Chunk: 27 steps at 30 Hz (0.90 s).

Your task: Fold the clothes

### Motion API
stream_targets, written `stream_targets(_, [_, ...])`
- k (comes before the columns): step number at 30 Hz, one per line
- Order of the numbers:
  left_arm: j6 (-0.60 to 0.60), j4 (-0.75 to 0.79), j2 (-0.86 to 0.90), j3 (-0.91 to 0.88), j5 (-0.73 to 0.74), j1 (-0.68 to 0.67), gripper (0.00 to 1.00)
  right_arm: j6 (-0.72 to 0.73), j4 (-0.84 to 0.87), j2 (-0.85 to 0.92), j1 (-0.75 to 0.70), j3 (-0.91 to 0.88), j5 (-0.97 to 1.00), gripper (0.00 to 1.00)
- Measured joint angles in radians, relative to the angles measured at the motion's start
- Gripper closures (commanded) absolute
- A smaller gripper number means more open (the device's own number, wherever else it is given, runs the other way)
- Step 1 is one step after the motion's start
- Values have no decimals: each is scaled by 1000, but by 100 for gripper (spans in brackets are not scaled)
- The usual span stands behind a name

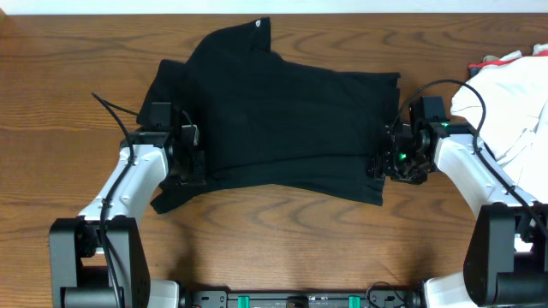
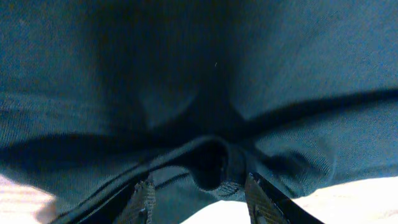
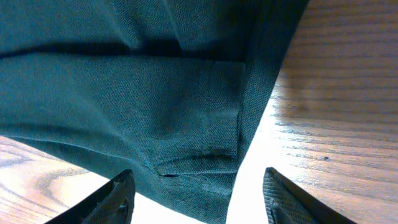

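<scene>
Overhead view: the shirt [image 1: 291, 120] lies flat across the middle of the table [image 1: 282, 248], doubled over in layers, long side running left to right, with a narrower part reaching toward the far edge. The left gripper [image 1: 190, 158] sits at the shirt's left edge, over the cloth. The right gripper [image 1: 383, 162] sits at the shirt's right edge, at the near right corner. A heap of white cloth [image 1: 514, 103] lies at the far right of the table, apart from the shirt. Left wrist view: dark fabric fills nearly the whole frame, with bare table only at the two lower corners. The two fingers [image 2: 144, 198] stand apart at the bottom; a loose fold of the shirt lies in the gap between them and is not pinched. Left jaws: parted, gripping nothing. Right wrist view: the shirt's stitched hem corner lies on the wood in stacked layers, covering the left and centre, with bare table to the right. The fingers [image 3: 118, 199] stand wide apart on either side of that corner, clear of it. Right jaws: parted, gripping nothing.
</scene>
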Motion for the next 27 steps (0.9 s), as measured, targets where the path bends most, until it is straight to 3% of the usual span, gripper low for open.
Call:
stream_targets(9, [1, 20, 8, 0, 32, -1, 59, 3, 0, 0, 0, 0, -5, 40])
stream_targets(12, [0, 34, 33, -2, 44, -1, 69, 4, 0, 0, 0, 0, -5, 40])
stream_targets(15, [2, 34, 60, -6, 54, -1, 93, 4, 0, 0, 0, 0, -5, 41])
stream_targets(20, [5, -40, 60, -8, 57, -2, 94, 7, -2, 0, 0, 0, -5, 43])
stream_targets(27, [-4, -236, -87, 27, 50, -2, 94, 11, -12, 0, 0, 0, -8, 71])
